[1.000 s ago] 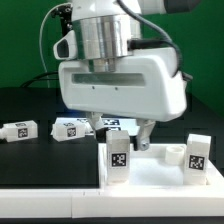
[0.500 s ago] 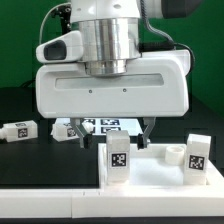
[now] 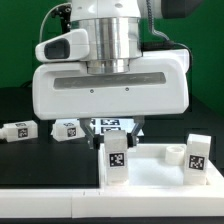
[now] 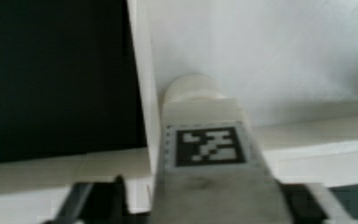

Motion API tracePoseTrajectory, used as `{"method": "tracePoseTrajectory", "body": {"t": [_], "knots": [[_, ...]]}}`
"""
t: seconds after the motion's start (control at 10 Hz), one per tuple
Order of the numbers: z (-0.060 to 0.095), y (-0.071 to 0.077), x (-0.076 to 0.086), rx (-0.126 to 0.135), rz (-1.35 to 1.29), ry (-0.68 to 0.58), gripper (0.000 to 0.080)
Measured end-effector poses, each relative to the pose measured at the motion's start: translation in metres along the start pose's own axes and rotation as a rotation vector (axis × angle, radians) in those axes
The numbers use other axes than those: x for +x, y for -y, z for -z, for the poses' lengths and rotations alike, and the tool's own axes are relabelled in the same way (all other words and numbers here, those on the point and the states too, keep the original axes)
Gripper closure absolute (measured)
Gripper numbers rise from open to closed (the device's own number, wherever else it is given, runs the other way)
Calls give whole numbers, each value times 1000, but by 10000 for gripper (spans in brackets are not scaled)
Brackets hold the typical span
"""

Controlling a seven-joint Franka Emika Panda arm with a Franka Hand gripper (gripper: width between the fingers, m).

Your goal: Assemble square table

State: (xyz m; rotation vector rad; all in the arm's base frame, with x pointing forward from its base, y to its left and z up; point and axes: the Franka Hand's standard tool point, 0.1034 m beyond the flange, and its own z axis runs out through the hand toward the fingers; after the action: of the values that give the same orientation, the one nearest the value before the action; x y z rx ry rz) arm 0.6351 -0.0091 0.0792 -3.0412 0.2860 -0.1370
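The white square table top (image 3: 160,172) lies at the front on the exterior view's right, with a round corner socket (image 3: 176,152). A tagged white leg (image 3: 118,158) stands upright on its near left corner. My gripper (image 3: 117,130) is directly above, its fingers still closing around the leg's upper part. In the wrist view the leg (image 4: 202,140) is in the gap between my dark fingers (image 4: 96,202), at my gripper (image 4: 202,208), above the table top's raised rim (image 4: 282,60). A second leg (image 3: 197,157) stands upright at the right corner.
Two more tagged legs lie on the black table at the exterior view's left, one (image 3: 18,130) further out and one (image 3: 67,128) close to my hand. The marker board (image 3: 113,123) shows partly behind my fingers. A green wall stands behind.
My hand turned square to the camera a second ago. Since half a second ago the fingers have drawn inward from a wide spread toward the upright leg.
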Motion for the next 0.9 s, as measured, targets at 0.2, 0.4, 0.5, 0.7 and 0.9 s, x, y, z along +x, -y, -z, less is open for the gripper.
{"method": "tracePoseTrajectory", "body": {"t": [0.2, 0.4, 0.5, 0.7, 0.9], "knots": [[0, 0, 0, 0, -137, 1, 515], [-1, 1, 0, 0, -298, -2, 515], [-1, 3, -1, -4, -454, -4, 515], [-2, 4, -2, -3, -785, -3, 515], [-4, 9, -4, 25, -1173, -4, 515]]}}
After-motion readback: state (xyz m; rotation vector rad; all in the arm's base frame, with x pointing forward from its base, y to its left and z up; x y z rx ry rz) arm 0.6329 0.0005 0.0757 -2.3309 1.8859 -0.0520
